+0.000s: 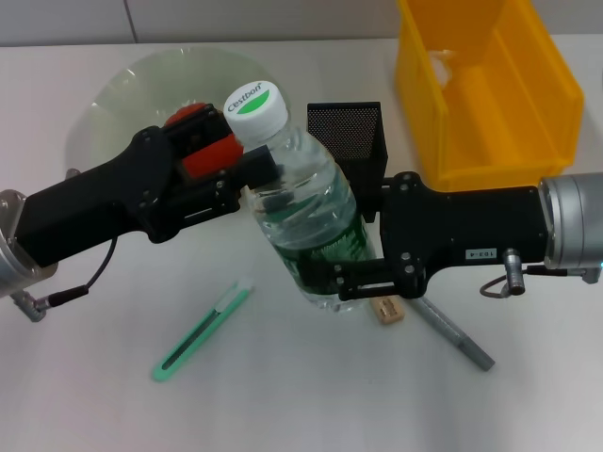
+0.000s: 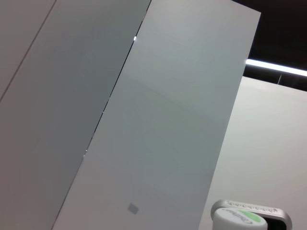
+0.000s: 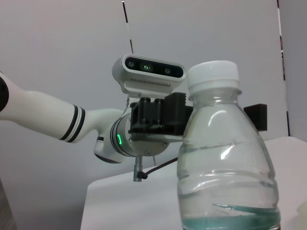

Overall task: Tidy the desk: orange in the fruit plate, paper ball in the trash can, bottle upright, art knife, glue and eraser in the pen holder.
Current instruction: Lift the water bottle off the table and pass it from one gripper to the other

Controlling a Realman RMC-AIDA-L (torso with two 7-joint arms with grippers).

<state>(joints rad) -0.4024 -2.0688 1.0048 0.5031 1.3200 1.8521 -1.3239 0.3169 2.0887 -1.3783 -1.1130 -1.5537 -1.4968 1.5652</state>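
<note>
Two grippers met at the bottle [image 1: 306, 212], which was held tilted in the air above the desk [image 1: 311, 395], its white and green cap [image 1: 254, 106] on and facing up toward the head camera. Judged by the water filling most of it, it would handle heavy for its size, with thin, clear, ribbed walls that give a little under pressure and are smooth enough to slip; the ribbed shoulder and the labelled waist looked like the firmest places to hold. The left gripper [image 1: 252, 174] sat against the shoulder just below the cap, and its fingers seemed to be in contact with the plastic, though whether they were clamped or only resting could not be told. The right gripper [image 1: 344, 280] was low on the body by the green label, its dark fingers closed around the bottle's lower part. Around the bottle, the green art knife [image 1: 202, 332] lay flat in front on the robot's left, the small tan eraser [image 1: 387, 311] showed just beside the bottle's raised base, and a grey stick, probably the glue [image 1: 454, 332], lay at an angle under the right arm. Behind stood the black mesh pen holder [image 1: 350, 137], the pale fruit plate [image 1: 122, 99] to the left rear and the yellow trash can [image 1: 485, 85] to the right rear. Smooth and white, the desk offered little grip to a standing bottle, and room close by was tight.
</note>
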